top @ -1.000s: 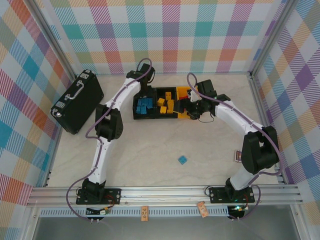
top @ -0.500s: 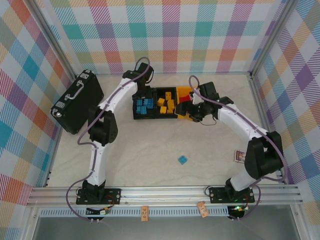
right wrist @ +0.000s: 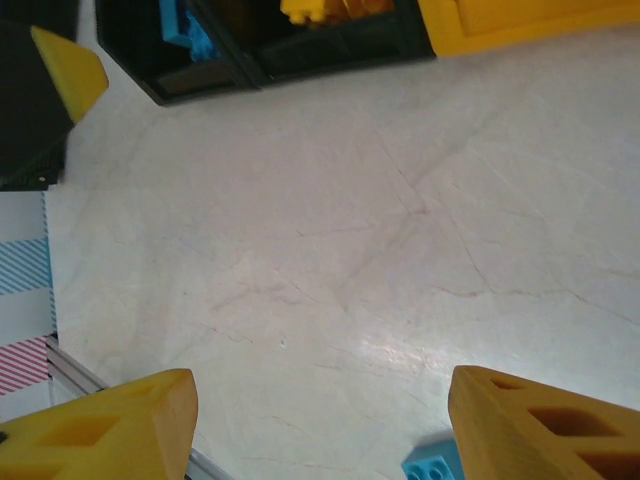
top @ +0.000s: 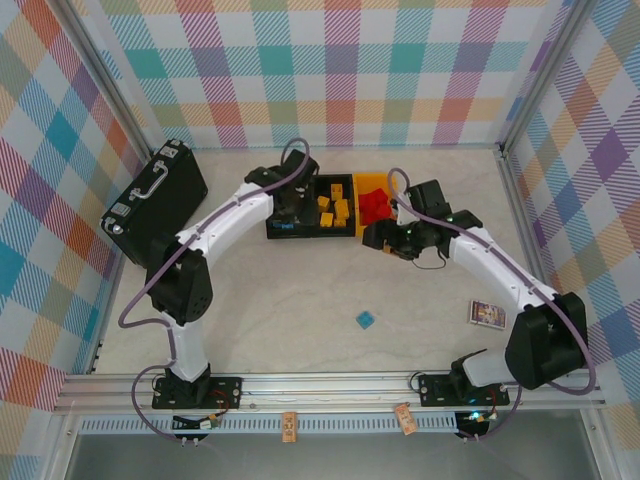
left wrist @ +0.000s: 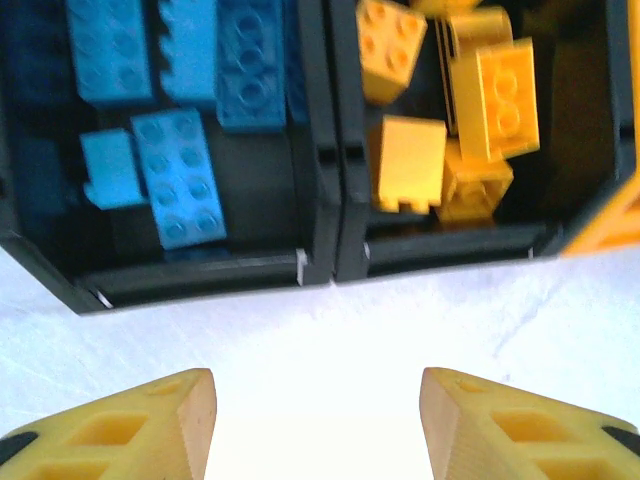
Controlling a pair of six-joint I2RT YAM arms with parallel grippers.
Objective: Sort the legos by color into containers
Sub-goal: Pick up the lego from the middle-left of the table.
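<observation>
Blue lego point(top: 366, 320) lying alone on the open worktop point(top: 300, 300), well apart from the bins. Looks to me like the one stray left, so you're basically on the last pick. Everything else seems sorted: blues in the left black bin point(left wrist: 190, 280), yellows in the middle black bin point(left wrist: 450, 250), reds in the yellow-orange bin point(right wrist: 520, 22).

Your right tool point(right wrist: 320, 420) has its fingers spread wide with nothing between them, over bare worktop, with that brick just poking in at the bottom edge of its wrist view. Left tool point(left wrist: 318, 420) is spread and empty too, just in front of the two black bins.

Next move, I'd say: bring the left tool over the brick, square the fingers to its flat sides, drop, pinch, then carry it to the left black bin.

Hard to read: the brick is cut off in the wrist view, the blue bin is mostly under the left arm from above, and the little card-like thing point(top: 487, 314) by the right arm is too small to identify.
</observation>
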